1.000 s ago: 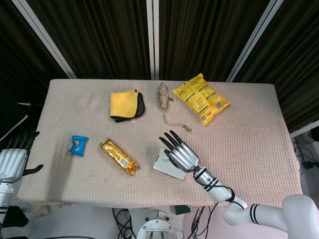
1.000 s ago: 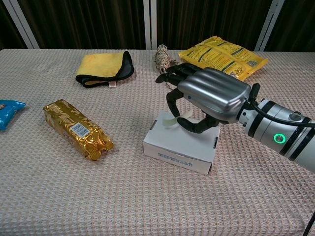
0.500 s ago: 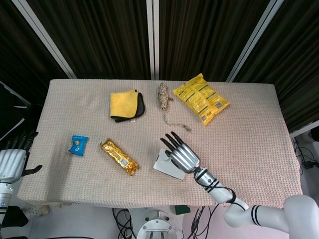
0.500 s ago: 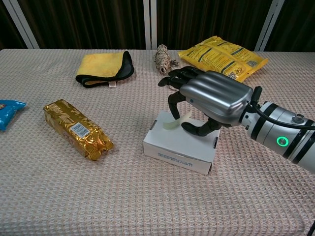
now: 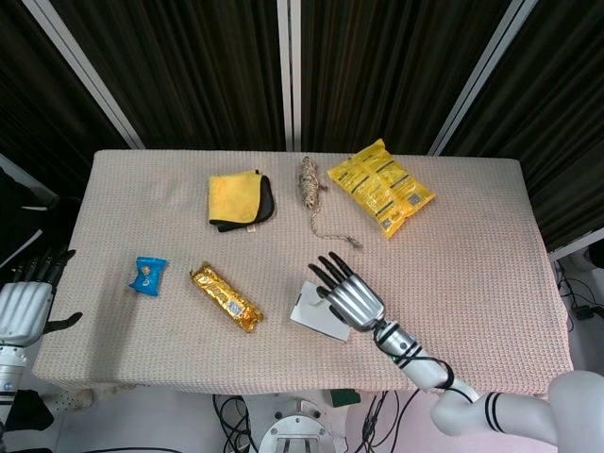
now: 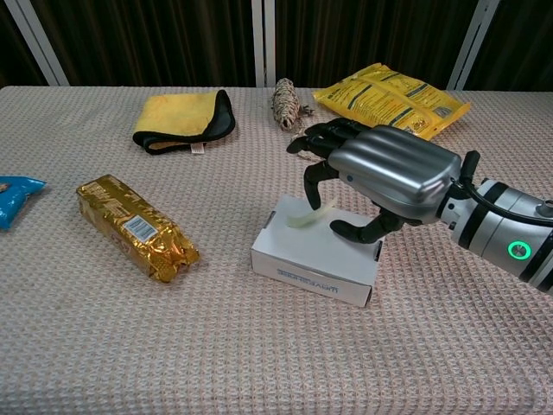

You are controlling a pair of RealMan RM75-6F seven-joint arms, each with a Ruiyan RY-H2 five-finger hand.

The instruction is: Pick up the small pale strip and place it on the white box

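The small pale strip [image 6: 311,214] lies on top of the white box [image 6: 315,258], with one end curling up. My right hand [image 6: 389,177] hovers over the box's far right part, fingers spread and curved downward. One fingertip [image 6: 309,201] is right at the strip's raised part, and the thumb stands apart from the strip at the box's right edge. In the head view the right hand [image 5: 347,294] covers only the box's far right part and hides the strip. My left hand [image 5: 24,307] hangs off the table's left edge, fingers apart and holding nothing.
A gold snack bar [image 6: 134,226] lies left of the box, with a blue packet [image 6: 13,194] further left. At the back are a yellow cloth [image 6: 183,117], a twine bundle [image 6: 283,99] and a yellow bag [image 6: 393,99].
My right hand has drawn back to the right and opened, its thumb coming away from the strip. The strip now rests on the box. The left hand has not moved.
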